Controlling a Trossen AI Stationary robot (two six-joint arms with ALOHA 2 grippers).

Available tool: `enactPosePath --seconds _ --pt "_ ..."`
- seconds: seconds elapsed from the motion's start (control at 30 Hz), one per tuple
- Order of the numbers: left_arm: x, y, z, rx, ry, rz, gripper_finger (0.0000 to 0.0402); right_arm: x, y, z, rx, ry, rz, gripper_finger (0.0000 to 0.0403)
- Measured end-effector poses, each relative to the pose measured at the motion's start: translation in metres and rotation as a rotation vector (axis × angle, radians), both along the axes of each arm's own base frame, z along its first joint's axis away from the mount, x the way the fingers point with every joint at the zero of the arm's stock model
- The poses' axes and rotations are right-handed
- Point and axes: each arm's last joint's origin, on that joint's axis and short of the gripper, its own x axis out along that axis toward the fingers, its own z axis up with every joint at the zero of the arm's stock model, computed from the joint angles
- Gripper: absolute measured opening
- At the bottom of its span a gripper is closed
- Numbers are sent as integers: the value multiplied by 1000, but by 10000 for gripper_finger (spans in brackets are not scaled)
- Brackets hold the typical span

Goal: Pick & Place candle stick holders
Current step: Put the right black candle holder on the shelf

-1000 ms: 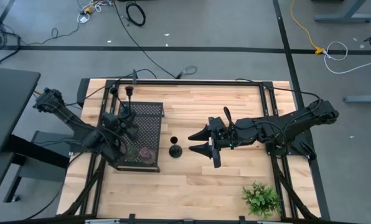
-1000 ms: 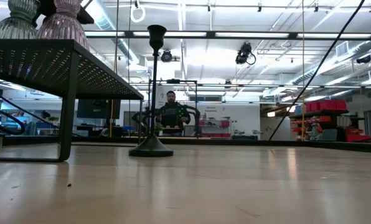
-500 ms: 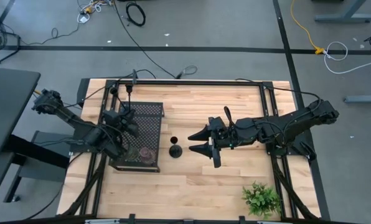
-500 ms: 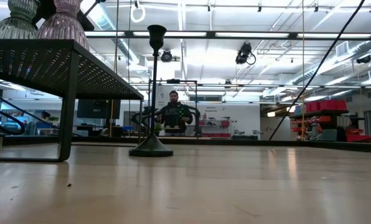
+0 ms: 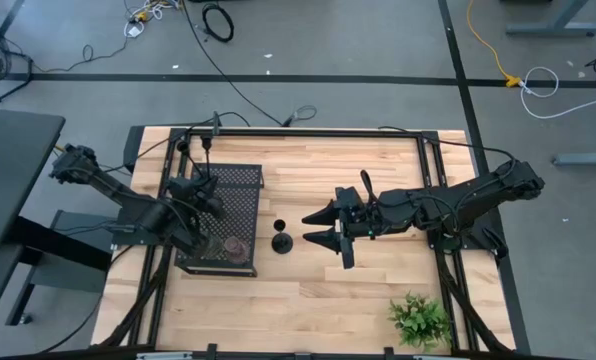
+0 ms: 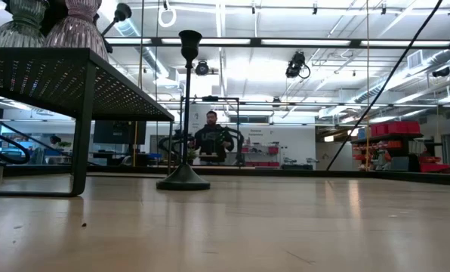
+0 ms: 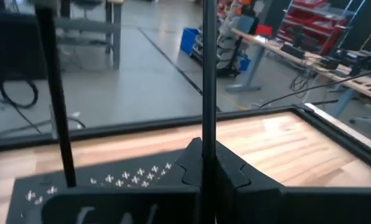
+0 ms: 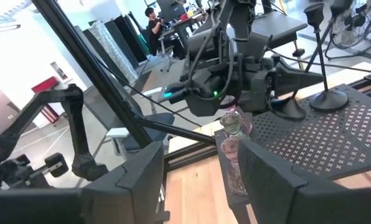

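My left gripper is over the black perforated stand, shut on the thin stem of a black candle stick holder. A second black holder stands by its round base on the stand's far left corner. Glass holders, pinkish and pale green, stand on the stand's near end. A third black holder stands upright on the table right of the stand. My right gripper hovers open and empty just right of it, fingers pointing at it. My left gripper pinches the black holder's thin stem between its two fingers, which lie across the stem and come roughly level. The holder is tilted. Its round base is at the stand's top; whether it rests there or is just clear, I cannot tell.
A green leafy plant sits at the table's near right corner. Black frame rails run along the table's edges. Bare wood lies between the stand and the plant. A person stands far behind the table.
My left gripper has drawn back a little toward the table's far left over the stand. In the low view it no longer hangs above the glass holders, and a thin round-tipped black piece now shows beside them. My right gripper has kept still.
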Motion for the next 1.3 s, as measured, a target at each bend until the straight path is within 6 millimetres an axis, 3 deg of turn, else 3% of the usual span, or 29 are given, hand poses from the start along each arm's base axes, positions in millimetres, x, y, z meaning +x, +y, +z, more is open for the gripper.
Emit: enactPosePath --seconds 0.5,0.7,0.93,1.3 --pt "13 10 18 -1 138 -80 8 0 0 4 -9 -41 -1 205" --pt "18 19 20 -9 112 -18 8 0 0 4 -4 -41 3 205" --pt "34 18 28 10 106 -68 8 0 0 4 -7 -39 3 205" --pt "49 37 16 -15 193 4 8 0 1 3 -1 -34 18 205"
